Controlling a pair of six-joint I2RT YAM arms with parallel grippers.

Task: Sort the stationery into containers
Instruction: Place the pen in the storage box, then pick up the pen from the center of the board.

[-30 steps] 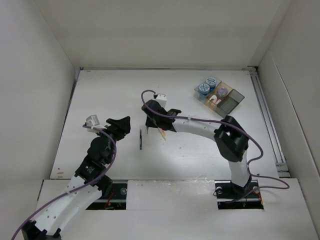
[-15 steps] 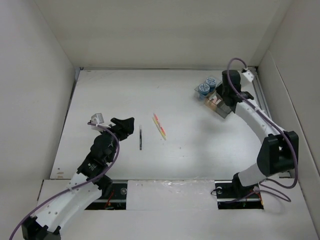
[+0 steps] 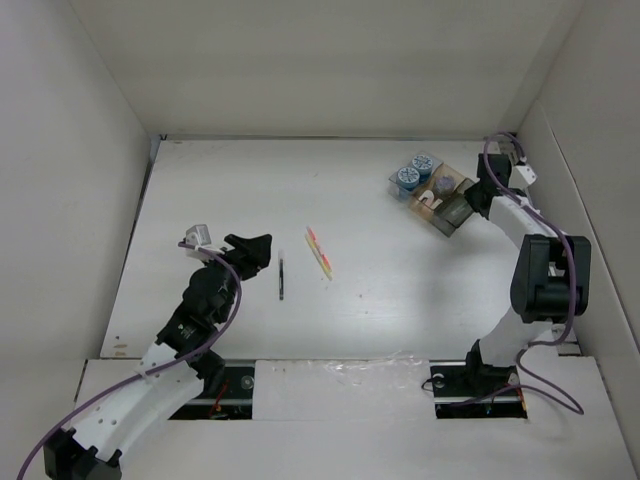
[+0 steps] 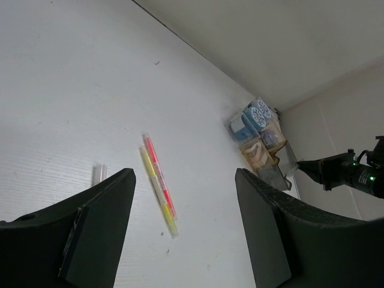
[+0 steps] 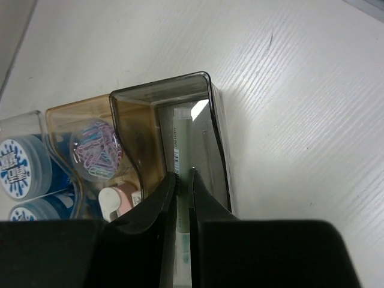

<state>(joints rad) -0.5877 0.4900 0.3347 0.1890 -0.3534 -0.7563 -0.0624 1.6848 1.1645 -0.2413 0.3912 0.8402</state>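
Between the narrowed fingers of the right gripper [image 5: 184, 177] I see a thin grey pen [image 5: 180, 135]. It is gripped and points along the smoky grey compartment [image 5: 211, 114] of the organizer tray [image 3: 452, 215]; if it touches the floor there, I cannot tell. One second ago this arm was at the middle of the table [image 3: 400, 300], beside the orange-yellow pens [image 3: 319, 251]; now it has crossed to the far right corner. So I judge this pen is almost sorted and only the release remains. The dark pen [image 3: 282, 276] and the orange-yellow pair wait near the left gripper [image 4: 183, 177], which stands wide and empty. The compartment walls are tight beside the fingers and the white side wall [image 3: 590, 150] is near; the middle of the table gives free room.
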